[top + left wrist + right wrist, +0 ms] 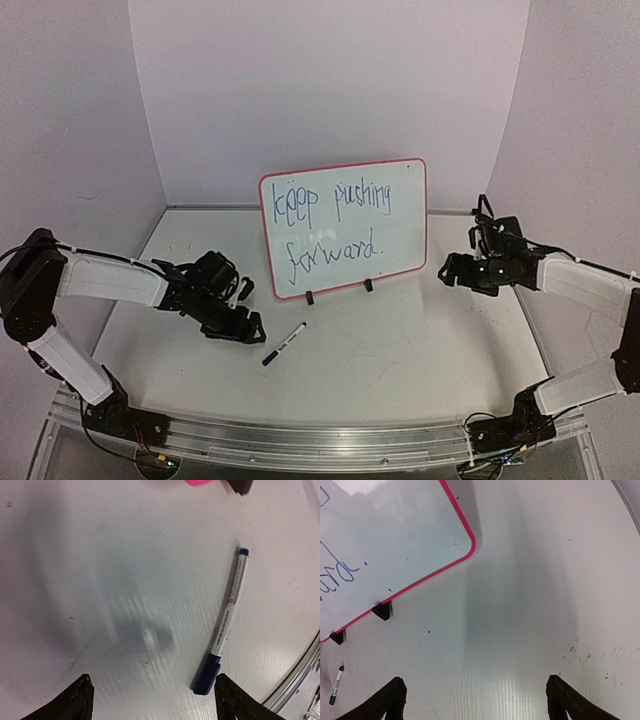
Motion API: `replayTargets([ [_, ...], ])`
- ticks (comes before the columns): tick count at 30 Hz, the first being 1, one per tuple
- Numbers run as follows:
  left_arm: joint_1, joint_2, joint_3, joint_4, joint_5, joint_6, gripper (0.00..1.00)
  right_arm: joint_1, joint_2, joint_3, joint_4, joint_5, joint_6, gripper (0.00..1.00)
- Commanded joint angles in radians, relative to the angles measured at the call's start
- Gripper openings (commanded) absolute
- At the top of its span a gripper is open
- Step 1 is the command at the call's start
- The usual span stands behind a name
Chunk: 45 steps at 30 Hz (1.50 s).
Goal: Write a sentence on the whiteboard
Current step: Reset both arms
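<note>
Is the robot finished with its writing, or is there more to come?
It looks about finished. Done: the sentence on the whiteboard reads "keep pushing forward." and ends in a full stop. In hand: nothing; the marker lies on the table in front of the board, and the left gripper and right gripper are both open and empty. Left: no writing that I can see.

Count on inspection: one whiteboard (405,225), one sentence (335,250) in two lines, two clip feet (310,297), one marker (284,343), two grippers: left gripper (152,680), right gripper (475,680).
</note>
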Motion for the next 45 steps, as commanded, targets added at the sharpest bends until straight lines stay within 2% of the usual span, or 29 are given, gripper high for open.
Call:
replayTargets([
  [1, 0.163, -0.094, -0.052, 0.057, -0.007, 0.042, 0.82, -0.079, 0.003, -0.031, 0.056, 0.02, -0.038, 0.93],
  [6, 0.391, -0.138, -0.061, 0.076, -0.001, 0.085, 0.83, -0.192, 0.032, -0.037, 0.124, -0.003, -0.062, 0.92],
  [11, 0.637, -0.101, -0.037, 0.207, 0.036, 0.113, 0.84, -0.286, 0.053, -0.042, 0.203, 0.041, -0.082, 0.92],
  [14, 0.747, -0.045, 0.024, 0.237, 0.037, 0.137, 0.83, -0.307, 0.046, -0.051, 0.265, 0.091, -0.102, 0.92],
  [17, 0.819, -0.052, 0.047, 0.302, -0.036, 0.147, 0.83, -0.317, 0.013, -0.062, 0.328, 0.129, -0.124, 0.92],
  [20, 0.826, -0.105, 0.028, 0.395, -0.151, 0.179, 0.84, -0.318, -0.059, -0.092, 0.39, 0.175, -0.144, 0.92],
  [23, 0.825, -0.179, -0.059, 0.559, -0.169, 0.24, 0.85, -0.317, -0.146, -0.152, 0.465, 0.197, -0.168, 0.93],
  [27, 0.824, -0.27, -0.191, 0.721, -0.201, 0.291, 0.93, -0.317, -0.277, -0.255, 0.564, 0.227, -0.215, 0.93],
  [32, 0.823, -0.308, -0.296, 0.759, -0.313, 0.302, 0.95, -0.317, -0.389, -0.401, 0.678, 0.246, -0.216, 0.94],
  [37, 0.824, -0.298, -0.361, 0.792, -0.357, 0.292, 0.96, -0.317, -0.443, -0.532, 0.778, 0.307, -0.205, 0.94],
  [45, 0.824, -0.286, -0.405, 0.81, -0.358, 0.299, 0.96, -0.317, -0.444, -0.572, 0.81, 0.333, -0.206, 0.95],
])
